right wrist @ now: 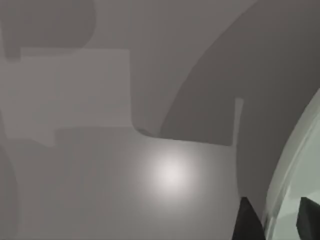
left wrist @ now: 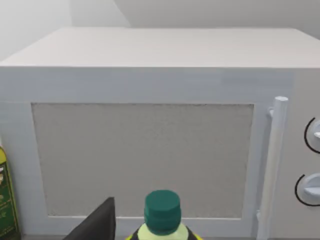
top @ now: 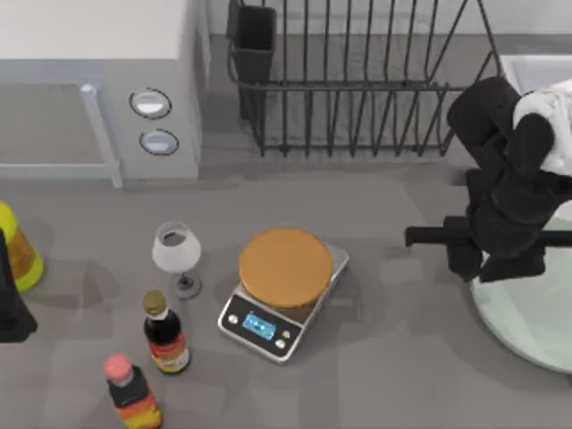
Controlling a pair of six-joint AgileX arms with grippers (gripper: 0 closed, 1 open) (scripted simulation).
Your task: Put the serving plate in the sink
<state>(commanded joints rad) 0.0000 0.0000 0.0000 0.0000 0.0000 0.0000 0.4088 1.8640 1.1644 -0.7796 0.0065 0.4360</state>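
The serving plate point(top: 527, 322), pale mint-green and round, is at the table's right side, partly cut off by the top view's edge. My right gripper point(top: 490, 266) is over the plate's left rim. In the right wrist view the right gripper point(right wrist: 277, 222) has a dark fingertip point(right wrist: 247, 220) on each side of the plate's rim point(right wrist: 290, 180), not yet shut on it. A wide curved shadow lies on the table beyond the rim. The sink point(top: 529, 67) shows as a white corner at the back right, mostly behind the right arm. My left gripper point(top: 9, 299) is parked at the left edge.
A black wire dish rack point(top: 357, 80) stands at the back centre, left of the sink. A white microwave point(top: 98, 89) fills the back left. A silver scale with an orange disc point(top: 284, 268), a wine glass point(top: 176, 250) and two bottles point(top: 165, 332) stand mid-table.
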